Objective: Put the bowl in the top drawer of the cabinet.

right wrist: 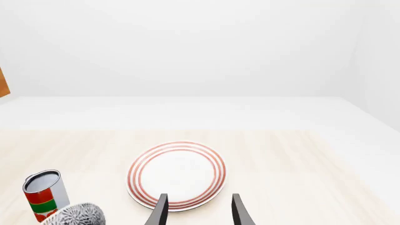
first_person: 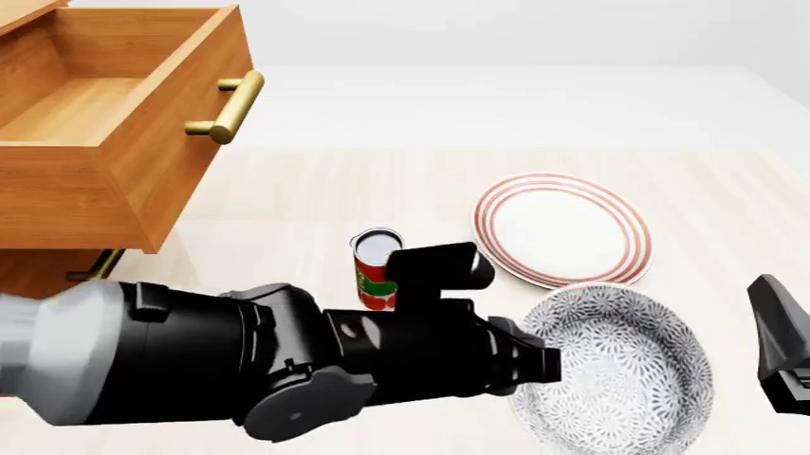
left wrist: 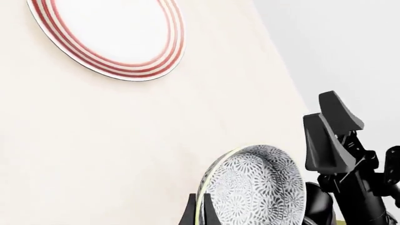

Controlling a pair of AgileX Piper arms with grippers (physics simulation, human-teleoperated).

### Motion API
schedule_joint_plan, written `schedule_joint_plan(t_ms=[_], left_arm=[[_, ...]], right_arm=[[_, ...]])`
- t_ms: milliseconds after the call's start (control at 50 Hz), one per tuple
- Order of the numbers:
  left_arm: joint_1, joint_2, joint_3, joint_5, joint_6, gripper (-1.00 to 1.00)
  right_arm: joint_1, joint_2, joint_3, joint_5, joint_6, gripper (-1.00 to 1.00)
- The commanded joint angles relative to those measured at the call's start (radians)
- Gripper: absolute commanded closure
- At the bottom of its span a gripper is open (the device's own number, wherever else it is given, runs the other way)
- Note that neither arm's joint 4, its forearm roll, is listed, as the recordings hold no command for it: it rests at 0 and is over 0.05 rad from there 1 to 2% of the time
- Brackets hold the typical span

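The bowl (first_person: 620,370) sits at the near right of the table (first_person: 317,204), in front of the red-ringed plate (first_person: 563,229) and to the right of the can (first_person: 376,269). The left gripper (left wrist: 203,211) has its 2 fingers on either side of the bowl's near rim, 1 inside and 1 outside, as the left wrist view shows; they look pinched on the rim, and the bowl looks tilted there, though whether it is off the table I cannot tell. To do this step well, I would keep that rim pinch firm, raise the bowl straight up until it is above the can, then carry it left and back toward the top drawer (first_person: 95,123), which stands pulled open on the cabinet (first_person: 38,270) at the far left. It should cross the drawer's front wall above the brass handle (first_person: 228,106) and come down level. A rim grip can let a deep bowl swing, so slow moves seem wise. The right gripper (right wrist: 196,213) hangs with fingers parted and empty, near the plate. The can's label is red, green and white; no writing can be read on it.
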Motion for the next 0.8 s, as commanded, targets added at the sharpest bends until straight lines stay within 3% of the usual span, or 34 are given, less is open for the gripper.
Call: schedule_joint_plan(t_ms=[20, 800], left_arm=[[0.021, -0.076, -0.030, 0.078, 0.013, 1.00], [0.099, -0.283, -0.165, 0.343, 0.078, 1.00]], right_arm=[[0.000, 0.000, 0.000, 0.000, 0.000, -1.00], [0.000, 0.000, 0.000, 0.000, 0.000, -1.00]])
